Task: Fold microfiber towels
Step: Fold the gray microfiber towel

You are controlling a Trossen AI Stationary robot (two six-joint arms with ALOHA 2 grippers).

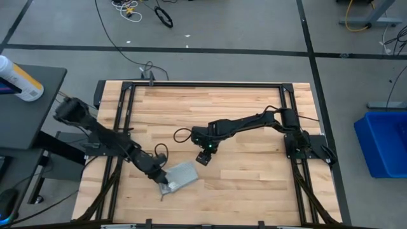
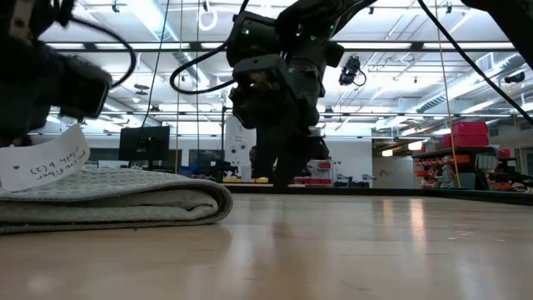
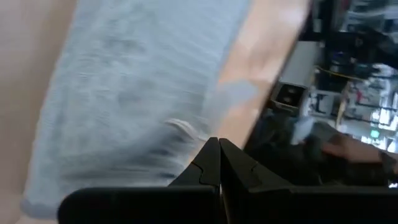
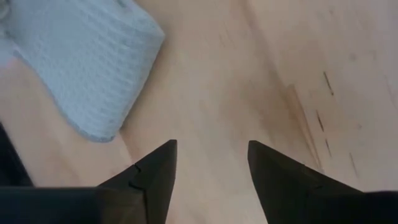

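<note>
The light grey-blue microfiber towel (image 1: 182, 174) lies folded on the wooden table near its near-left part. It also shows in the low view (image 2: 125, 196), with a thick rounded fold toward the table's middle and a white tag (image 2: 42, 163) standing up at its left end. My left gripper (image 1: 163, 183) is shut over the towel's left end; in the left wrist view (image 3: 219, 155) the towel (image 3: 124, 93) lies just beyond its tips. My right gripper (image 1: 203, 158) is open and empty above bare wood, right of the towel (image 4: 87, 68). My left gripper's shut fingers (image 3: 208, 163) slant down over the towel's left end near the white tag (image 3: 181, 127). I cannot tell whether they touch the cloth.
Black frame rails (image 1: 127, 89) run around the table top. A side table with a spray bottle (image 1: 19, 79) stands at the left and a blue bin (image 1: 385, 140) at the right, both off the table. Bare wood (image 1: 254, 172) lies right of the towel.
</note>
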